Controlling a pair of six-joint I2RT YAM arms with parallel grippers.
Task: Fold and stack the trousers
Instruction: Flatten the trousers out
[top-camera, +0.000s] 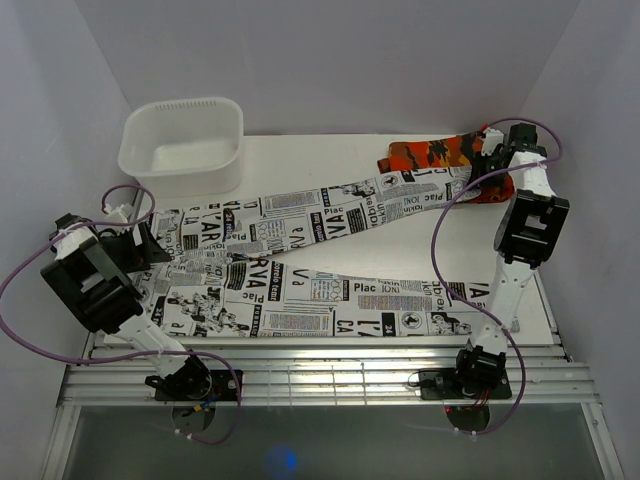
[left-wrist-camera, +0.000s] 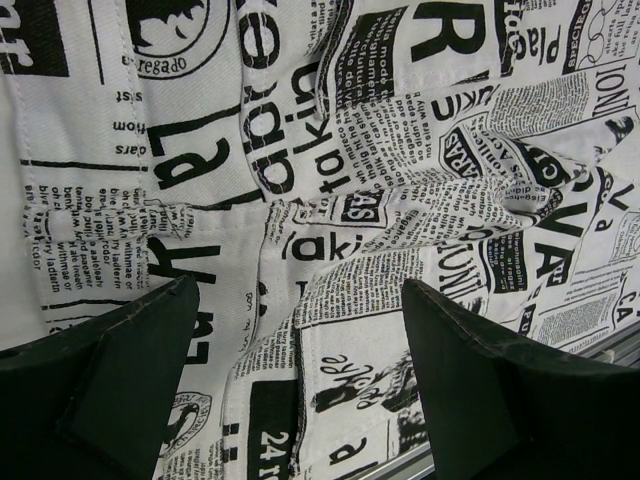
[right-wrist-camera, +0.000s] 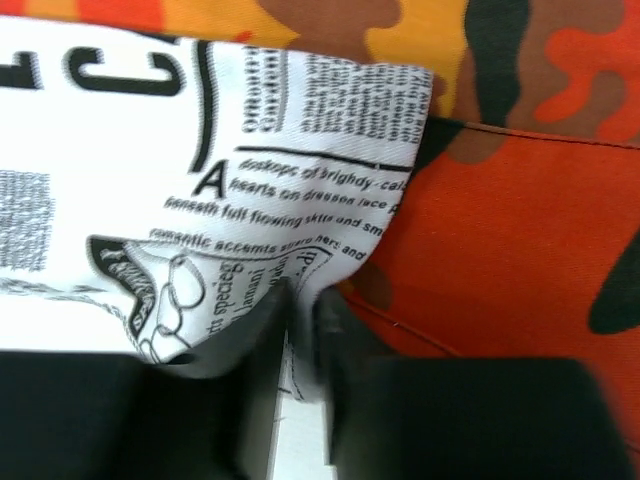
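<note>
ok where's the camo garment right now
In the top view the camo garment lies far right on the table, partly under one leg end of the trousers, by the right end effector.

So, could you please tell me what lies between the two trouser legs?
Just bare table separates the trousers' legs, as the top external view shows.

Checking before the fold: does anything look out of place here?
Yes: the trousers lie splayed in a V, and the far leg's hem, pinched by the right gripper, overlaps the camouflage garment.
</note>
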